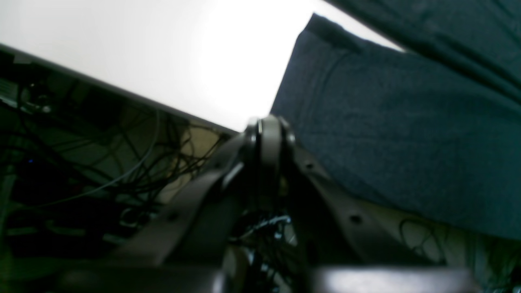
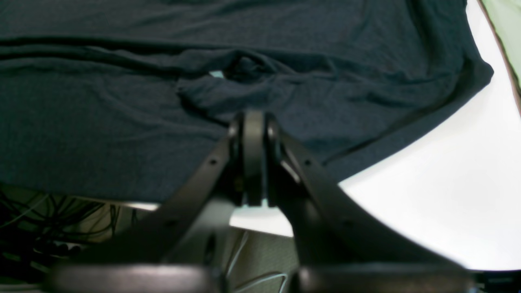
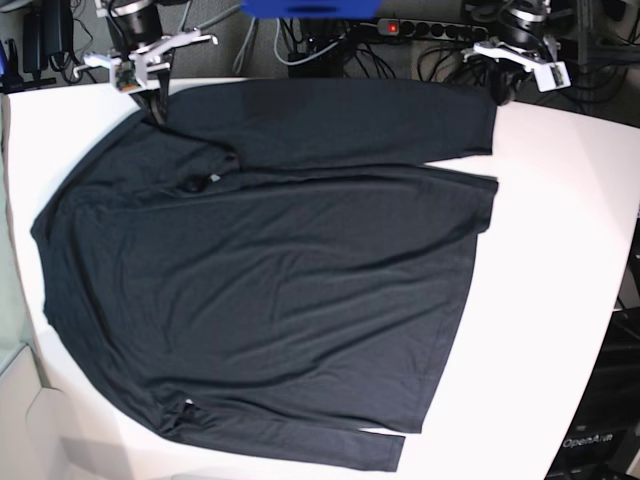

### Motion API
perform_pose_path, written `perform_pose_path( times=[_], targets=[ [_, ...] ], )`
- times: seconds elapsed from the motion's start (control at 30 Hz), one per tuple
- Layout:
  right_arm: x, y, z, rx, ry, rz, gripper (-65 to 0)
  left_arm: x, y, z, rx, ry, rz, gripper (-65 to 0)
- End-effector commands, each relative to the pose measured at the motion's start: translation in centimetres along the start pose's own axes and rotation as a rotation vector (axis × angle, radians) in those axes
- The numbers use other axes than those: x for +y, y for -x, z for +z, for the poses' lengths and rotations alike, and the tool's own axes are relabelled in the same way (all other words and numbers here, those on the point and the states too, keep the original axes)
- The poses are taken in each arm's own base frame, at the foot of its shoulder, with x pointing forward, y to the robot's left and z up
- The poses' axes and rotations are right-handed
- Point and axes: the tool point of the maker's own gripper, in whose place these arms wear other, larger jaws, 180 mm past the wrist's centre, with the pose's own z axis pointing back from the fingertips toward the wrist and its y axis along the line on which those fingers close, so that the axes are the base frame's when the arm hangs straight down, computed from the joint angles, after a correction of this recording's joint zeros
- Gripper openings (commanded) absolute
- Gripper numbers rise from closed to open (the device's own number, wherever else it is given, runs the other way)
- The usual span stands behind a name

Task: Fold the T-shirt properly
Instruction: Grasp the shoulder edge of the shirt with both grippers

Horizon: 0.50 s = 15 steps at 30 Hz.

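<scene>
The T-shirt (image 3: 270, 280) is spread flat over a white table (image 3: 560, 250), and most of the tabletop is covered by it. In the base view its collar end is turned toward the left edge of the table and its hem toward the right edge. One long sleeve (image 3: 330, 125) is laid along the far edge, its cuff ended near the far right corner; the other sleeve is laid along the near edge, its cuff ended short of the near right corner. A bare white strip of table is left along the right edge.

The right gripper (image 2: 254, 158) is seen at the far left corner, at the shoulder end of the shirt. In the right wrist view its fingers (image 2: 254, 134) are pressed together with no gap. Dark fabric lies just past the tips, rumpled around the neck opening (image 2: 240, 69), but whether any cloth is pinched cannot be told.

The left gripper (image 1: 268, 162) is seen at the far right corner, just beside the sleeve cuff (image 1: 366, 106). In the left wrist view its fingers (image 1: 269, 138) are closed together, tip against tip. The cuff is seen just to one side of them, and bare white table to the other; whether cloth is caught between the tips cannot be told.

Below the far edge of the table a tangle of cables (image 1: 101, 162) is seen.
</scene>
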Motion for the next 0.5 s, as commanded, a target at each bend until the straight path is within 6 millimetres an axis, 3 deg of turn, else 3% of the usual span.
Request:
perform_pose_path(
  times=[0.0, 0.17, 0.47],
  targets=[
    [-0.1, -0.8, 0.3, -0.034, -0.001, 0.001, -65.0, -1.6, 0.8, -1.0, 0.066, 0.045, -0.037, -65.0],
    [0.0, -0.9, 0.3, -0.034, -0.004, 0.000, -65.0, -2.1, -1.4, -0.7, 0.023, 0.054, -0.081, -65.0],
    [0.1, -0.8, 0.2, -0.033, -0.005, -0.001, -65.0, -2.7, -3.5, -0.7, 0.012, 0.061, -0.133, -65.0]
  ],
)
